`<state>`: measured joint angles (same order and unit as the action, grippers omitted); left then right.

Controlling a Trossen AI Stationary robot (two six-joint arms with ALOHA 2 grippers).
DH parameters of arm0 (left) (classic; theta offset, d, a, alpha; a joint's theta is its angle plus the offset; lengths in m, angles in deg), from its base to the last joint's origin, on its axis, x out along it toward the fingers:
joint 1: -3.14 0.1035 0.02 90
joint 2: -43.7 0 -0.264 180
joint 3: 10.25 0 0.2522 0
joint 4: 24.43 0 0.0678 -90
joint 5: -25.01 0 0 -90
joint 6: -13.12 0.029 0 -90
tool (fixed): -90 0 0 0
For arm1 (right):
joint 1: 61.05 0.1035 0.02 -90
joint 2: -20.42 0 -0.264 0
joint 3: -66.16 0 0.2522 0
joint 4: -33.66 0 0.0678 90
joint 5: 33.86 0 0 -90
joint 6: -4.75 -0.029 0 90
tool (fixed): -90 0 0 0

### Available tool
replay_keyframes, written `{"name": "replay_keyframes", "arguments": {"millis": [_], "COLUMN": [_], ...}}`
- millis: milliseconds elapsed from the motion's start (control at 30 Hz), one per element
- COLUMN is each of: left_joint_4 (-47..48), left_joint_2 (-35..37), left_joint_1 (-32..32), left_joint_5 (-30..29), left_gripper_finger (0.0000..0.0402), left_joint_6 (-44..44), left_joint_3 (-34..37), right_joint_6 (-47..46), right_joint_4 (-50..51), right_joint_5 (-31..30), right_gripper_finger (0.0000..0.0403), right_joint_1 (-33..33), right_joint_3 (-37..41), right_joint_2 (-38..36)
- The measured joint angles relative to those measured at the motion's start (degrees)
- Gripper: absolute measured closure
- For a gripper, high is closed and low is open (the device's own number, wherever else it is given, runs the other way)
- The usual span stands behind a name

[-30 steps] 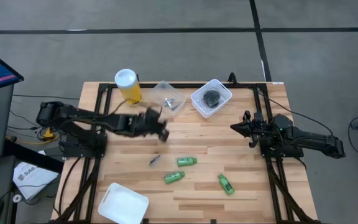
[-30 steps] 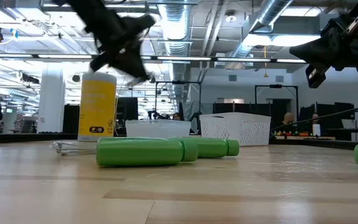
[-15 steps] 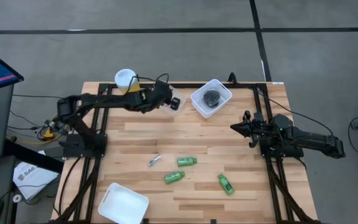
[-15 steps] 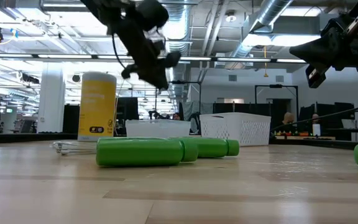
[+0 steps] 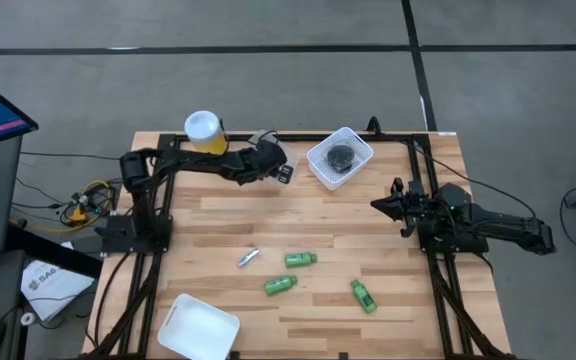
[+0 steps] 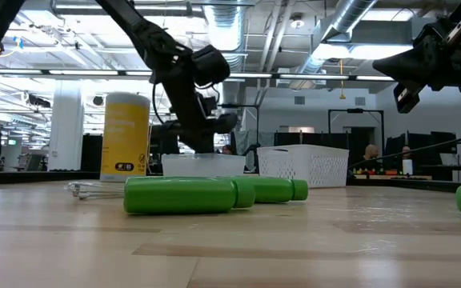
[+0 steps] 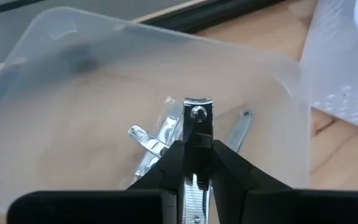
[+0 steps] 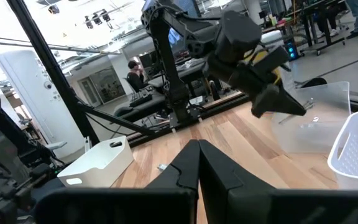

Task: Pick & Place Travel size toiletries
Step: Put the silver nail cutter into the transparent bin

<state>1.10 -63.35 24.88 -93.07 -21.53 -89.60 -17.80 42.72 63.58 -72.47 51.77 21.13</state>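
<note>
My left gripper (image 7: 194, 163) is over the clear tub (image 7: 67, 74) at the table's far edge, beside the yellow canister (image 5: 205, 134), its fingers clamped on a silvery nail clipper (image 7: 197, 121) above other silvery pieces (image 7: 149, 142) lying inside. Mid-table I see one more silvery piece (image 5: 248, 257) and three green mini bottles (image 5: 299, 259) on the wood. At the right, my right gripper (image 5: 379, 204) waits above the table, fingers together and empty.
</note>
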Motion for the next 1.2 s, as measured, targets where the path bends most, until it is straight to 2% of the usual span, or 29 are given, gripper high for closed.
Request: {"name": "replay_keyframes", "arguments": {"millis": [233,433,533,633,733,833,1000,1133,1200], "left_joint_4": [-0.45,-0.48,-0.65,-0.79,-0.81,0.66,9.45,17.85,18.92], "left_joint_2": [-0.80,-0.80,-0.80,0.45,4.94,11.79,22.33,26.32,26.63], "left_joint_1": [0.87,0.76,0.70,0.70,-0.68,-5.06,-16.18,-26.75,-31.95], "left_joint_5": [-0.17,1.28,1.78,7.05,12.04,13.05,11.14,9.88,9.60], "left_gripper_finger": [0.0351,0.0257,0.0224,0.0202,0.0195,0.0198,0.0208,0.0207,0.0200], "left_joint_6": [0.04,2.75,2.80,2.62,3.07,6.17,8.78,6.42,6.29], "left_joint_3": [-0.09,-0.07,-0.07,0.00,0.00,-0.04,-0.11,-0.07,0.37], "right_joint_6": [0.00,0.00,0.00,0.00,0.00,0.00,0.00,0.00,0.00], "right_joint_4": [0.02,0.02,0.02,0.02,0.02,0.02,0.02,0.02,0.02], "right_joint_5": [0.00,0.00,0.00,0.00,0.00,0.00,-0.02,0.00,-0.02], "right_gripper_finger": [0.0403,0.0403,0.0403,0.0403,0.0403,0.0403,0.0403,0.0403,0.0403], "right_joint_1": [0.00,0.02,0.02,0.02,0.02,0.02,0.01,0.00,0.02], "right_joint_3": [0.00,0.00,0.00,0.00,0.00,0.00,0.00,0.00,0.00], "right_joint_2": [0.00,0.00,0.00,0.00,0.01,0.00,0.00,0.02,0.02]}}
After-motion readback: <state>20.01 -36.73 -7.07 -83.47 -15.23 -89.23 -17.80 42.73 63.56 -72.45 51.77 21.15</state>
